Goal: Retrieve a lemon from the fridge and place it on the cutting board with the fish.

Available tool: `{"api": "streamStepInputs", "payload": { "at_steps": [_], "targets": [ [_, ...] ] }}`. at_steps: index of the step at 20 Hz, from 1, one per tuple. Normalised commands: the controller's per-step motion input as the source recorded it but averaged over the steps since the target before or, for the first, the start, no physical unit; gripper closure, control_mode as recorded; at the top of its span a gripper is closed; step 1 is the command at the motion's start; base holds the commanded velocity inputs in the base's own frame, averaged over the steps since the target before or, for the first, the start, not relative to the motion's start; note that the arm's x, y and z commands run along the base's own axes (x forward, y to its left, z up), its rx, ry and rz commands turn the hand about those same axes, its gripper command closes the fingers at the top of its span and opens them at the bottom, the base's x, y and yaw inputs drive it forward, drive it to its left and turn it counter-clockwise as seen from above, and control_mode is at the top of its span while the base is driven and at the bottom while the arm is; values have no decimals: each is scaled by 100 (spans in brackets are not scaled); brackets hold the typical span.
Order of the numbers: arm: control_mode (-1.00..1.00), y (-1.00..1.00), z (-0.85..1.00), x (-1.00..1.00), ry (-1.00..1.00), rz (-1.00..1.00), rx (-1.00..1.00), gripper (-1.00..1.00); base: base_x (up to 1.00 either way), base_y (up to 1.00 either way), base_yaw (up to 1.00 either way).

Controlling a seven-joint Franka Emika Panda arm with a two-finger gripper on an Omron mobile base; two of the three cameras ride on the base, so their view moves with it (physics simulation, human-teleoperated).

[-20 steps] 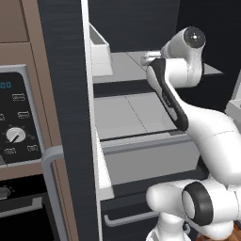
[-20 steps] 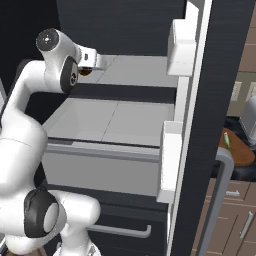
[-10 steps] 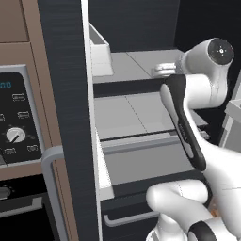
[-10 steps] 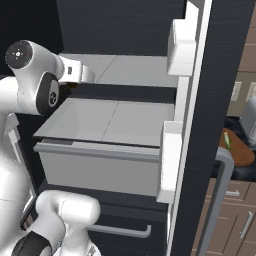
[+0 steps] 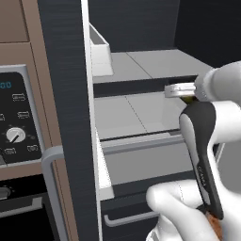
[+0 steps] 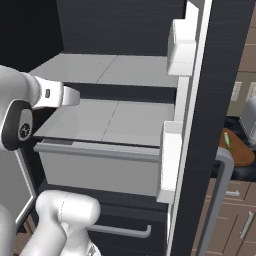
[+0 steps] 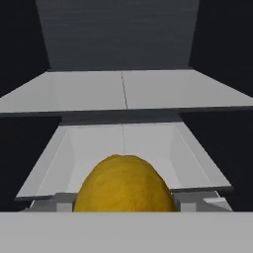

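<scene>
The yellow lemon [image 7: 123, 185] sits large at the bottom of the hand view, close against the camera, with my gripper shut on it. Beyond it lie the fridge's grey shelf [image 7: 123, 91] and an open white drawer [image 7: 123, 143]. In the left base view my gripper [image 5: 175, 90] hangs in front of the open fridge [image 5: 63, 94], level with the shelf edge. The right base view shows my gripper [image 6: 75, 96] at the left of the fridge opening. Far right on a dark counter lies the reddish-brown cutting board [image 6: 242, 155] with the slender greenish fish [image 6: 226, 140] on it.
The fridge doors stand open on both sides, with white door bins [image 6: 181, 47] [image 5: 100, 54]. A pulled-out drawer front [image 6: 95, 167] projects below the shelf. An oven control panel [image 5: 16, 120] in a brown column stands left of the fridge.
The arm has drawn back out of the fridge toward the base and a little lower, carrying the lemon with it. The grip has not changed.
</scene>
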Motion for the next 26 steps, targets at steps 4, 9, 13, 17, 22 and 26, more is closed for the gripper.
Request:
{"api": "streamStepInputs", "payload": {
  "at_steps": [4,9,13,17,22,26],
  "targets": [
    [-100,0,-18,-92,0,0,0,100,0,0,0],
    [-100,0,-23,-62,0,0,0,100,0,0,0],
    [-100,0,-23,-17,0,0,0,100,0,0,0],
    [-100,0,0,0,0,0,0,100,0,0,0],
    [100,0,0,0,0,0,0,100,-1,0,0],
    [100,0,0,0,0,0,0,100,-39,0,0]
  ]
}}
